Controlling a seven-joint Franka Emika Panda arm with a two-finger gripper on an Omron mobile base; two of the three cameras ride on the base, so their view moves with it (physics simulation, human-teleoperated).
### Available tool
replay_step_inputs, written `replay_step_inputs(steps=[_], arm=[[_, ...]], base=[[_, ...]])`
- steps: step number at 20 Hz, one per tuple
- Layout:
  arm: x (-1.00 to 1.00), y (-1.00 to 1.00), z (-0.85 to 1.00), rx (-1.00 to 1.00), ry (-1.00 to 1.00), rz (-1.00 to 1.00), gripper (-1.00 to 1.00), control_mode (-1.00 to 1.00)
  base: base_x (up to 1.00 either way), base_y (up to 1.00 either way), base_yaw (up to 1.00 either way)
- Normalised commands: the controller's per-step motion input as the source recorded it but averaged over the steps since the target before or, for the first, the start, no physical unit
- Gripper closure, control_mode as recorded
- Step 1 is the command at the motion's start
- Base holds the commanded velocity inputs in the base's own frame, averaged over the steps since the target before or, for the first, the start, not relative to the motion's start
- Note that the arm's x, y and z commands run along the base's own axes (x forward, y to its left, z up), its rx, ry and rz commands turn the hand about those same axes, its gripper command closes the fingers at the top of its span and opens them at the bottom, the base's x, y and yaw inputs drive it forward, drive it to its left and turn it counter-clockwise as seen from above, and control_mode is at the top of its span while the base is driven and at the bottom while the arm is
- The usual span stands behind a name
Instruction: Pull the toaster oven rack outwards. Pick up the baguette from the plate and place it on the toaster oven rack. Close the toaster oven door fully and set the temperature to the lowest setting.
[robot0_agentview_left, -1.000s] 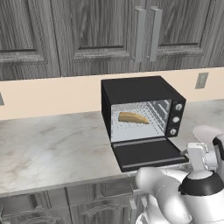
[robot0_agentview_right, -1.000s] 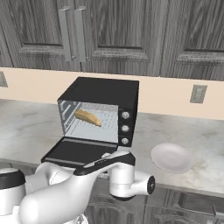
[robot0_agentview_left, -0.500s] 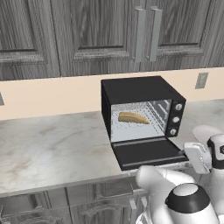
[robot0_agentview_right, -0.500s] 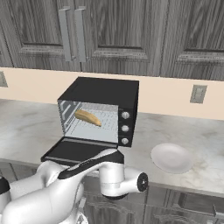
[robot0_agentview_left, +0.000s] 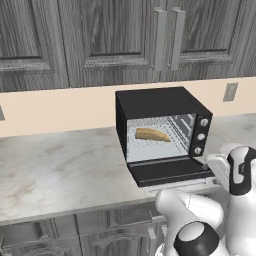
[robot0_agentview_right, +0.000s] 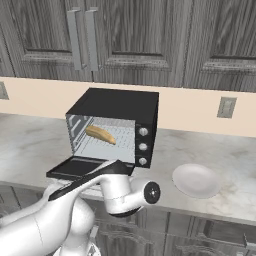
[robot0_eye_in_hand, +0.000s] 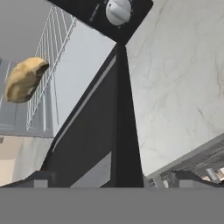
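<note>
Closing the toaster oven door (robot0_agentview_left: 167, 171) looks like the step in hand: the baguette (robot0_agentview_left: 152, 134) already lies on the toaster oven rack (robot0_agentview_left: 172, 136) inside the toaster oven (robot0_agentview_right: 120, 107), up beyond the end effector (robot0_eye_in_hand: 114, 179). Its jaws stand wide, empty, straddling the lowered door's outer edge. Next the door needs lifting shut, then a knob (robot0_eye_in_hand: 118, 11) turned low. The plate (robot0_agentview_right: 196, 180) sits bare on the surface (robot0_agentview_left: 55, 170).
</note>
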Motion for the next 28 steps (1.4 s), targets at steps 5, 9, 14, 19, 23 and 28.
replay_step_inputs(steps=[5, 9, 14, 19, 23, 28], arm=[[0.77, 0.46, -0.02, 0.09, 0.08, 0.0, -1.0, -1.0], [0.77, 0.44, -0.36, 0.15, 0.02, 0.0, -1.0, -1.0], [0.77, 0.42, -0.61, 0.27, 0.0, 0.0, -1.0, -1.0], [0.8, 0.5, -0.81, 0.27, 0.02, 0.0, -1.0, -1.0], [0.84, 0.7, -0.66, 0.27, 0.15, 0.0, -1.0, -1.0], [0.34, 0.52, -0.56, 0.22, 0.22, -0.04, -1.0, -1.0]], base=[[0.0, 0.0, 0.0], [0.0, 0.0, 0.0], [0.0, 0.0, 0.0], [0.0, 0.0, 0.0], [0.0, 0.0, 0.0], [0.0, 0.0, 0.0]])
